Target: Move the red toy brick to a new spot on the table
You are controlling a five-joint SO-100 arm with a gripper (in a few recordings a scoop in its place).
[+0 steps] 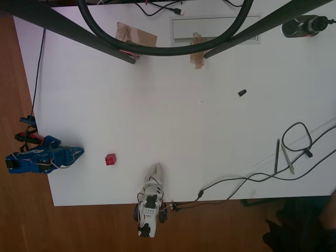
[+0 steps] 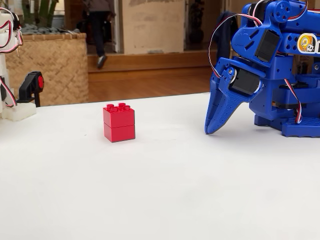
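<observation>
One gripper (image 2: 211, 131) tip down, jaws' gap unclear, nr red toy brick (image 2: 119, 122).

In the fixed view the picture's right and top edges cut off the blue arm (image 2: 272, 65), and its jaws (image 2: 216, 120) point down at the desk (image 2: 160, 190), pressed so close that no gap can be made out. Left of the jaws, the picture's left edge cuts off a white arm (image 2: 9, 60). In the overhead view the small black bit (image 1: 242, 93), well away from the jaws (image 1: 79, 152), is too small to identify.
</observation>
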